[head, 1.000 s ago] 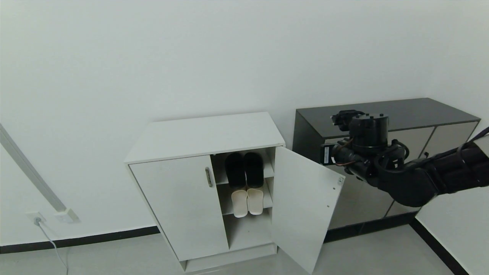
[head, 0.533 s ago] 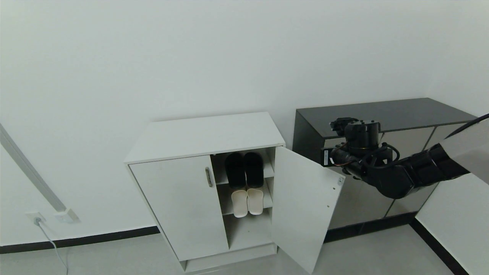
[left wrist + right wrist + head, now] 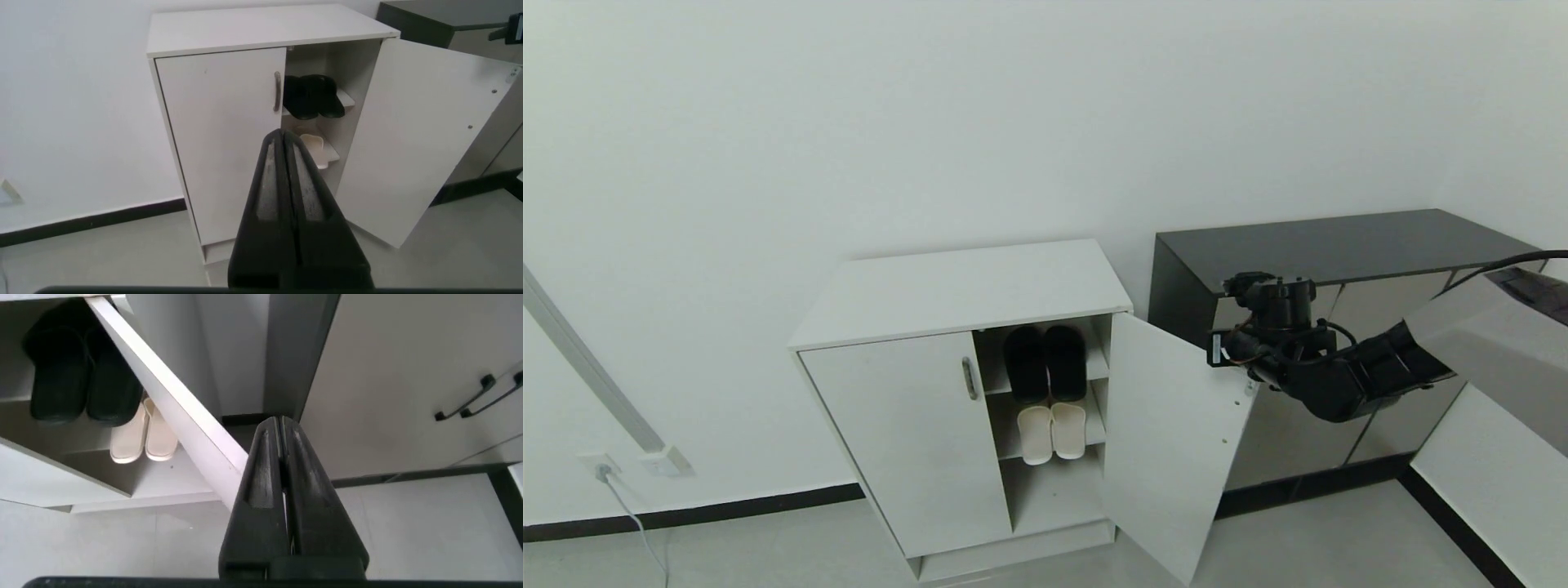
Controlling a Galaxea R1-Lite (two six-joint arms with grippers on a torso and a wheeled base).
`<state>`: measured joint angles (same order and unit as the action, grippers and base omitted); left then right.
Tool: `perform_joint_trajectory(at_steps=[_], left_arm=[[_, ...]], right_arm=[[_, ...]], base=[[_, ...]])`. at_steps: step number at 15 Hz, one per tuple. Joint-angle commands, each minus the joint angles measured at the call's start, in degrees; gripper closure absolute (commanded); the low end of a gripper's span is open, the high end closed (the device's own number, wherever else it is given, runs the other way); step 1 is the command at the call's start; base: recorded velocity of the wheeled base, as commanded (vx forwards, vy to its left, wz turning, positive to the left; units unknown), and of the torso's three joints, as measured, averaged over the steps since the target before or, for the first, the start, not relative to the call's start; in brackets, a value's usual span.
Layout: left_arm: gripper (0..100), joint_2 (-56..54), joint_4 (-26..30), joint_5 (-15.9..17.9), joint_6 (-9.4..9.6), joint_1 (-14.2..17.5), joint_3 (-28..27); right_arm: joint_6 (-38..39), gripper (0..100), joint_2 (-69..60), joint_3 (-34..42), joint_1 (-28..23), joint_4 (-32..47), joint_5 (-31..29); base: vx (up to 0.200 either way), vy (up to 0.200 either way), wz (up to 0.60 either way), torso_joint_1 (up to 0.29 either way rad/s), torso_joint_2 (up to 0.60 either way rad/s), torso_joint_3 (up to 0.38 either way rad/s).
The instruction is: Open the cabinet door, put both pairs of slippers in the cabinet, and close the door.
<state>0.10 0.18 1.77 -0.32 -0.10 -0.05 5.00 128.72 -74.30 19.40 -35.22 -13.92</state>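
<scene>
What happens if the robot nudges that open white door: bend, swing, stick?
The open door looks like a flat, rigid board, so it should swing rather than flex. The black slippers and white slippers sit well inside the cabinet, so it likely closes unblocked. The shut right gripper may slide on its smooth face.

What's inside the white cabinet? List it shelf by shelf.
Black slippers on the top shelf, white slippers below. The closed left door hides the rest.
</scene>
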Motion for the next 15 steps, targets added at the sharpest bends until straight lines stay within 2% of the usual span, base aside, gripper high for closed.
perform_joint_trajectory(at_steps=[1, 15], left_arm=[[100, -0.01, -0.01, -0.01, -0.03, 0.01, 0.05], [100, -0.01, -0.01, -0.01, -0.03, 0.01, -0.04]], right_arm=[[0.01, 100, 1.97, -0.76, -0.24, -0.03, 0.03], [0.1, 100, 2.59, 0.56, 0.03, -0.11, -0.05]], base=[[0.0, 0.0, 0.0, 0.0, 0.0, 0.0], [0.0, 0.0, 0.0, 0.0, 0.0, 0.0]])
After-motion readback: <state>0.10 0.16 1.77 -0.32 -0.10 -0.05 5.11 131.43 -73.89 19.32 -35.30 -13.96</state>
